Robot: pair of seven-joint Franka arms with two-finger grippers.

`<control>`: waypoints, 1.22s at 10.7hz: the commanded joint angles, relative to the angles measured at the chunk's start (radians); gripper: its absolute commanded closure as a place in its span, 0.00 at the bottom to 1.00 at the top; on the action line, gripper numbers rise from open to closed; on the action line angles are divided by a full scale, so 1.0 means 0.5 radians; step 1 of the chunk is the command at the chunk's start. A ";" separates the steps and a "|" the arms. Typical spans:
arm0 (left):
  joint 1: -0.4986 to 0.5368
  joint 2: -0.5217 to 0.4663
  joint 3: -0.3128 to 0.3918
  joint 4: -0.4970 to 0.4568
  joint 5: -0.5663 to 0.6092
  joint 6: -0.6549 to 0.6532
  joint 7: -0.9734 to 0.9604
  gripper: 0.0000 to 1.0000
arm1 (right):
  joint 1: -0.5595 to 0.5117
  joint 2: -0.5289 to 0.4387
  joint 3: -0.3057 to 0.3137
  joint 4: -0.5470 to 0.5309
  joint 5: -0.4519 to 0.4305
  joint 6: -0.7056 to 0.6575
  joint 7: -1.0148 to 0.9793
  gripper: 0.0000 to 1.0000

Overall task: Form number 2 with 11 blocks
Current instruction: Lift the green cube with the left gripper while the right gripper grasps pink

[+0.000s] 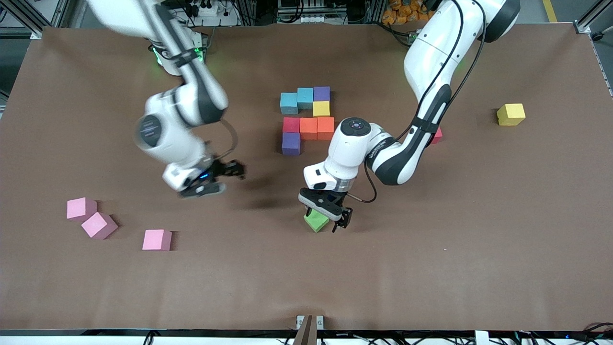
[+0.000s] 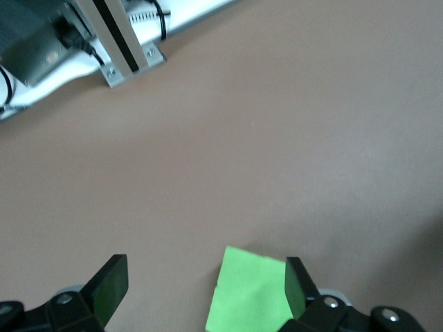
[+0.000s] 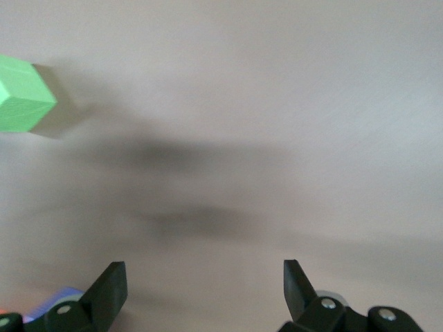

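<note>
Several blocks (image 1: 308, 128) lie packed together mid-table: light blue, purple, yellow, red and orange. A green block (image 1: 316, 222) lies apart, nearer to the front camera. My left gripper (image 1: 325, 219) is above it, open. In the left wrist view the green block (image 2: 252, 294) appears between the fingers, close against one finger (image 2: 296, 283) and well apart from the other. My left gripper (image 2: 204, 283) has not closed on it. My right gripper (image 1: 226, 179) hangs open and empty over bare table toward the right arm's end. In its wrist view my right gripper (image 3: 204, 280) has the green block (image 3: 22, 97) off to one side.
Three pink blocks (image 1: 99, 225) lie toward the right arm's end, near the front camera. A yellow block (image 1: 510, 114) lies alone toward the left arm's end. A red block (image 1: 437, 136) is partly hidden by the left arm. The table is brown (image 1: 431, 268).
</note>
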 commanded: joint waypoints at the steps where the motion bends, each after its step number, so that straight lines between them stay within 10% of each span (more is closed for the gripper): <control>1: -0.036 0.016 -0.013 0.011 -0.083 -0.102 0.021 0.00 | -0.232 0.122 0.010 0.243 0.008 -0.070 -0.823 0.00; 5: -0.042 0.074 -0.016 0.017 -0.104 -0.118 0.149 0.00 | -0.512 0.487 0.016 0.724 -0.323 -0.101 -1.930 0.00; 13: -0.051 0.169 -0.031 0.042 -0.178 -0.112 0.183 0.00 | -0.745 0.914 0.132 0.981 -0.112 0.128 -3.153 0.00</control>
